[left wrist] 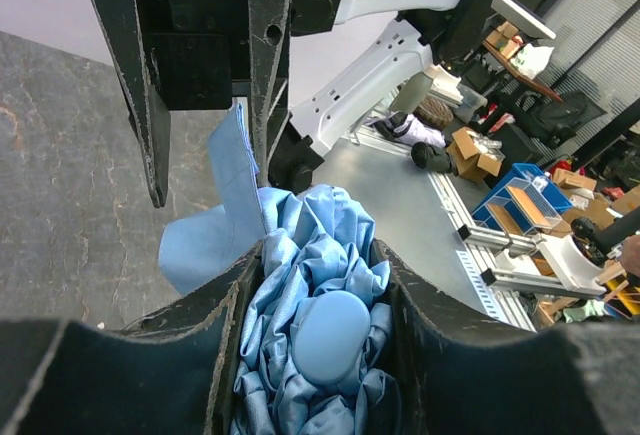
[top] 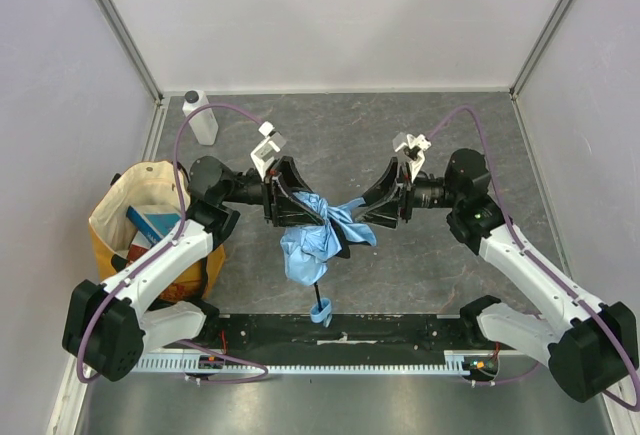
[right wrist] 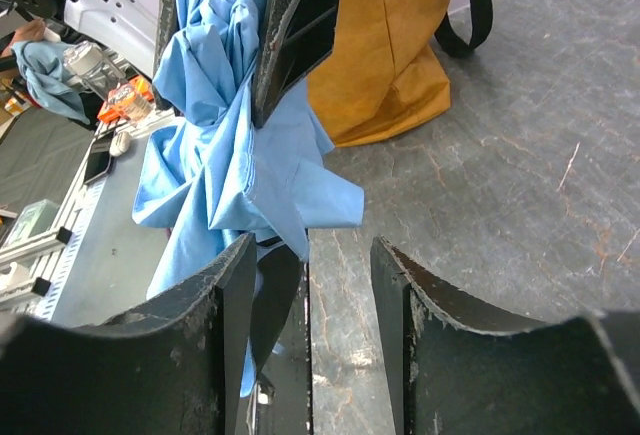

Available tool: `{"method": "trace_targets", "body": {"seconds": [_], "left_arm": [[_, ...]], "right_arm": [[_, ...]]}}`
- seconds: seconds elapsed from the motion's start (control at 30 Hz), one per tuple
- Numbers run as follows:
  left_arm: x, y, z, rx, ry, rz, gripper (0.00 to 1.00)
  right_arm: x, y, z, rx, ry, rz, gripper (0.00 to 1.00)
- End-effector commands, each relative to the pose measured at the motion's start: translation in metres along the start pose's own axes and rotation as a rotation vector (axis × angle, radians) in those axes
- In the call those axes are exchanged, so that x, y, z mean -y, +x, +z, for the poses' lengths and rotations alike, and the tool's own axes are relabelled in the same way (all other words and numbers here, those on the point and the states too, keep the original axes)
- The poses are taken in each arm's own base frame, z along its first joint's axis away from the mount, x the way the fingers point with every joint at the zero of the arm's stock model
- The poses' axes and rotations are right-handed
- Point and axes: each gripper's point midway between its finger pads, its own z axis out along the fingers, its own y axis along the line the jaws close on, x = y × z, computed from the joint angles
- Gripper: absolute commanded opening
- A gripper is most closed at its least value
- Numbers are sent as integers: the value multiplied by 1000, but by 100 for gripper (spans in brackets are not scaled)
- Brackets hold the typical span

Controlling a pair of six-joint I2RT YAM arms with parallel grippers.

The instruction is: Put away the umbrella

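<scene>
The surface is grey and stone-patterned. It forms the floor of a booth closed in by plain white walls on the left, far and right sides. A perforated metal rail runs along the near edge, by the arm bases.

Counted from the left, there is one yellow-and-cream tote bag standing open at the left edge with a flat blue item inside. One white bottle stands upright in the far left corner. There is also one umbrella, and there are two arms, the left arm and the right arm.

The umbrella sits at the middle of the surface, between the two grippers, with its sky-blue fabric bunched. Its black shaft points toward the near edge and ends in a small blue strap loop. The left gripper has its jaws clamped on the bundle of fabric. The right gripper faces it from the right with its jaws parted and holding nothing, and a flap of fabric lies against one finger.

Only the top view shows the bottle, the shaft and the loop. Only the left wrist view shows a rounded blue cap nestled in the fabric between the left jaws, with a cluttered workshop of boxes beyond the near side. The right wrist view shows the tote bag's black strap, and it also shows bare surface between the parted right jaws. None of the views shows whether the fabric's lower end touches the surface.
</scene>
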Motion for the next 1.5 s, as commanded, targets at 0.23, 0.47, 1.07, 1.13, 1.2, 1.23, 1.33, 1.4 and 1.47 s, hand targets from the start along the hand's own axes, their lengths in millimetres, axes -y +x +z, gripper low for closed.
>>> {"method": "trace_targets", "body": {"seconds": [0.23,0.47,1.07,1.13,1.2,1.23,1.33,1.4,1.47], "left_arm": [[24,-11,-1,19,53,63,2],[24,-12,-1,26,57,59,2],[30,-12,-2,34,74,65,2],[31,-13,-2,36,75,68,2],[31,-13,-2,37,74,65,2],[30,-13,-2,38,73,62,2],[29,-12,-1,37,70,62,2],[24,-11,-2,37,50,52,2],[12,-11,-2,43,-5,58,2]], "right_arm": [[-22,-39,5,113,-80,-103,46],[-30,-32,16,91,-134,-102,40],[-37,-29,20,113,-169,-76,22],[-37,-29,20,114,-168,-76,15],[-39,-32,20,122,-175,-81,10],[-39,-34,20,128,-172,-79,1],[-38,-42,20,161,-141,-60,0],[-35,-47,20,179,-109,-21,0],[-34,-48,17,206,-71,14,0]]}}
